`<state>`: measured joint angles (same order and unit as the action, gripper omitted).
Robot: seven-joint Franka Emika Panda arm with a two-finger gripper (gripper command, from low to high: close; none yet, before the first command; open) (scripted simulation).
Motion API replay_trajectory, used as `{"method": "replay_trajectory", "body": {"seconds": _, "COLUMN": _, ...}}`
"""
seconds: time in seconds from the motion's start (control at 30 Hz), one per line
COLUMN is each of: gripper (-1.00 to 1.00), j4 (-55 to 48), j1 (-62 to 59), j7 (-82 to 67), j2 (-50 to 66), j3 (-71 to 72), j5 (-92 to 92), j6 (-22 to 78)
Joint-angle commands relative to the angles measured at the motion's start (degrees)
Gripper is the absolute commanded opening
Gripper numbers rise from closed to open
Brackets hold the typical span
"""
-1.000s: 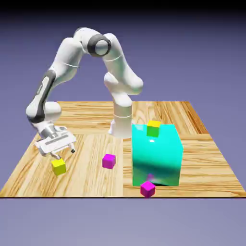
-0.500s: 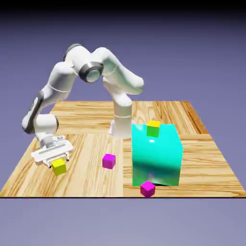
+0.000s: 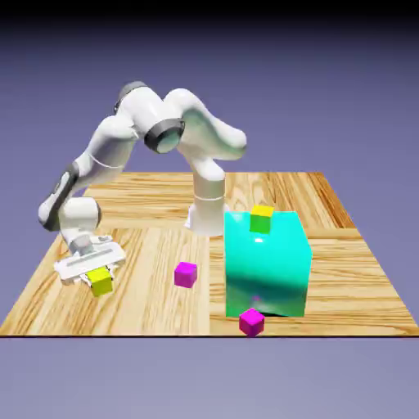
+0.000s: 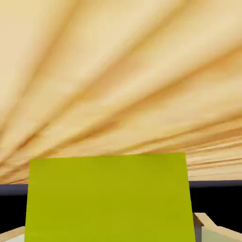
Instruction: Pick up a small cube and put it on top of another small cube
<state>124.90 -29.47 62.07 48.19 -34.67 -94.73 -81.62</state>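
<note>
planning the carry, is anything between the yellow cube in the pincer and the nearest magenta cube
Nothing visible. The pincer is shut on the yellow cube at the exterior view's left, and only bare wooden table lies between it and the nearer magenta cube. The large teal cube stands beyond that, off the path.

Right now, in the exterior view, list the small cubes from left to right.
Yellow cube in the hand → magenta cube on the open table → magenta cube at the front edge → yellow cube on the teal block.

Glossy teal block on wood-grain table
</note>
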Motion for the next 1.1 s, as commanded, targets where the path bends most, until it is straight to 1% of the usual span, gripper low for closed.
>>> {"method": "replay_trajectory", "body": {"seconds": 0.0, "gripper": -1.0, "j4": 0.06, "j1": -2.08, "j7": -0.02, "j2": -1.15, "j3": 1.69, "j5": 1.53, "j6": -1.23}}
{"method": "replay_trajectory", "body": {"seconds": 0.27, "gripper": -1.0, "j4": 0.51, "j1": -18.68, "j7": -0.08, "j2": -10.37, "j3": 15.17, "j5": 12.93, "j6": -11.19}}
{"method": "replay_trajectory", "body": {"seconds": 0.77, "gripper": -1.0, "j4": 31.25, "j1": -20.89, "j7": -6.42, "j2": -35.38, "j3": 32.23, "j5": 24.94, "j6": -21.32}}
{"method": "replay_trajectory", "body": {"seconds": 0.83, "gripper": -1.0, "j4": 31.43, "j1": -20.9, "j7": -6.46, "j2": -35.52, "j3": 32.33, "j5": 25.01, "j6": -21.37}}
{"method": "replay_trajectory", "body": {"seconds": 0.97, "gripper": -1.0, "j4": 30.33, "j1": -16.81, "j7": -11.54, "j2": -28.64, "j3": 37.24, "j5": 15.17, "j6": -25.38}}
{"method": "replay_trajectory", "body": {"seconds": 1.0, "gripper": 1.0, "j4": 30.33, "j1": -16.81, "j7": -11.54, "j2": -28.64, "j3": 37.24, "j5": 15.17, "j6": -25.38}}
{"method": "replay_trajectory", "body": {"seconds": 1.07, "gripper": 1.0, "j4": 30.61, "j1": -17.85, "j7": -10.26, "j2": -30.38, "j3": 36.0, "j5": 17.65, "j6": -24.37}}
